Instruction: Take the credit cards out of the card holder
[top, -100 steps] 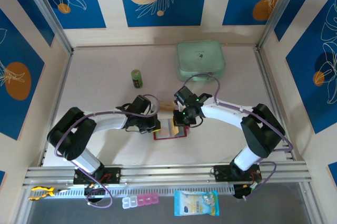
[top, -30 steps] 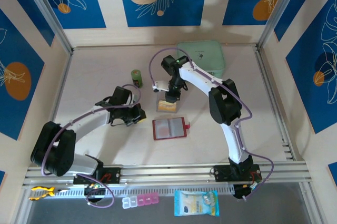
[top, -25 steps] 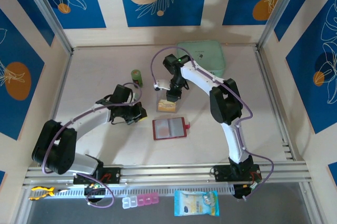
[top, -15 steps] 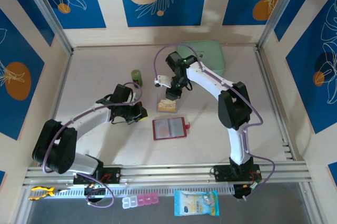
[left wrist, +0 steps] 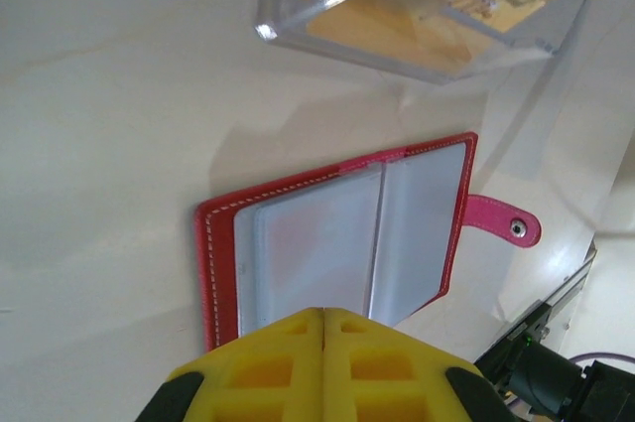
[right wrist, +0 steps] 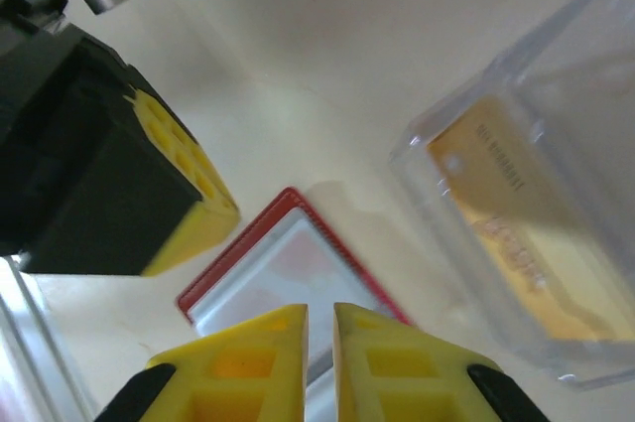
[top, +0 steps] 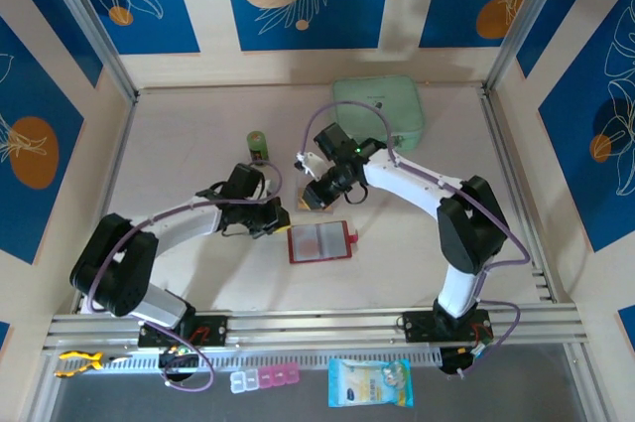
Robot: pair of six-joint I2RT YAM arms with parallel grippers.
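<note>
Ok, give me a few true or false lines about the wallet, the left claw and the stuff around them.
1. The wallet lies open. True.
2. The left claw is open. False: its fingers are pressed together.
3. An orange card shows through the clear box. True.
4. The left claw grips the wallet. False: it holds nothing and sits beside the wallet.
5. The mint case sits at the near edge by the arm bases. False: it is at the far side, by the back wall.
6. A green cylinder stands left of the mint case. True.
</note>
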